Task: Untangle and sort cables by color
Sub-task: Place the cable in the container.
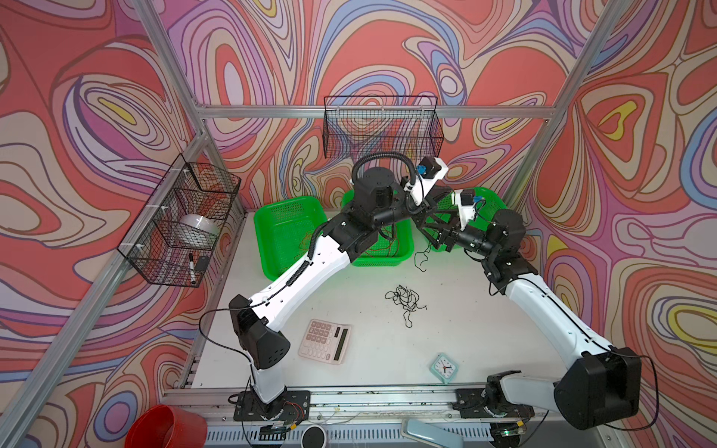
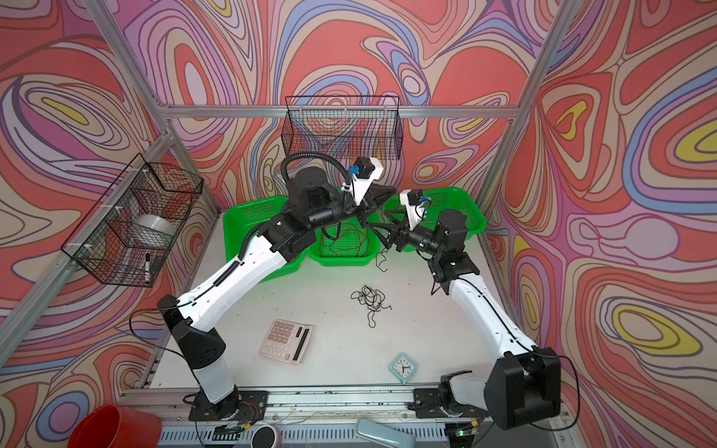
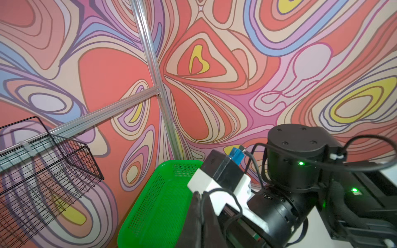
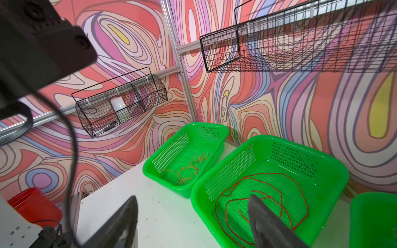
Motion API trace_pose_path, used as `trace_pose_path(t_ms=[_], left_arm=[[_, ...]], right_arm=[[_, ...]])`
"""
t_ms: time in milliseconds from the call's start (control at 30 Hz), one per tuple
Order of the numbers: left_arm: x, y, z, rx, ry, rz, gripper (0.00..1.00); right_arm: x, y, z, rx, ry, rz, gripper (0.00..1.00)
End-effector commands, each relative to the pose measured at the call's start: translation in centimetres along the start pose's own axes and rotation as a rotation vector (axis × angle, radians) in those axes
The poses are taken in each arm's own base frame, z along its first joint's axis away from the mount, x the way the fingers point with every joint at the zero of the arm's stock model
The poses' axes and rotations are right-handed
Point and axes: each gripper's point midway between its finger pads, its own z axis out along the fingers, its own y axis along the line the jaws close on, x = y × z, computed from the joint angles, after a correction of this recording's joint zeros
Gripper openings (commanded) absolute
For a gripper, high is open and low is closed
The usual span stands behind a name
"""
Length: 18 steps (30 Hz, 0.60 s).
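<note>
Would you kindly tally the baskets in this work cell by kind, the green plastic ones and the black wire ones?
Green plastic baskets: 3
Black wire baskets: 2
Total: 5

Robotics lab test cell: a left arm (image 1: pixel 306 267) and a right arm (image 1: pixel 551 310) stand bolted to a metal rail (image 1: pixel 388 399) along a white table (image 1: pixel 446 341), boxed in by an aluminium frame (image 1: pixel 271 111), swirl-patterned backdrop walls (image 1: pixel 388 50) and hanging wire baskets (image 1: pixel 382 128).
</note>
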Motion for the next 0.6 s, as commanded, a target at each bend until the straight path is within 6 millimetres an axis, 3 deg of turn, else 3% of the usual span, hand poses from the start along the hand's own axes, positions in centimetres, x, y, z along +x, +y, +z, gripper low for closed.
trace_pose_path(t_ms=[0,200,300,333,433,500,533,567], left_arm=[[0.0,-0.2,0.0,0.015,-0.006,0.016,0.0],[0.1,-0.2,-0.2,0.004,-0.004,0.004,0.0],[0.4,0.0,-0.4,-0.017,0.003,0.007,0.0],[0.5,0.0,-0.5,-0.017,0.005,0.007,0.08],[0.9,-0.3,-0.7,-0.005,0.022,0.003,0.63],[1.2,-0.4,-0.9,-0.001,0.036,-0.01,0.89],[1.4,-0.5,-1.1,0.001,0.042,-0.017,0.99],[1.6,-0.6,-1.3,0.001,0.045,-0.02,1.0]], right_arm=[[-0.4,0.9,-0.3,-0.024,-0.012,-0.007,0.66],[-0.3,0.9,-0.9,0.002,-0.055,-0.02,0.15],[-0.1,1.0,-1.2,0.013,-0.072,-0.025,0.0],[-0.1,0.9,-1.2,0.017,-0.07,-0.023,0.0],[0.1,0.4,-1.0,0.032,-0.053,0.006,0.0],[0.4,-0.5,-0.6,0.062,-0.032,0.037,0.0],[0.8,-0.9,-0.4,0.073,-0.012,0.054,0.0],[1.1,-1.4,-0.2,0.09,0.008,0.069,0.0]])
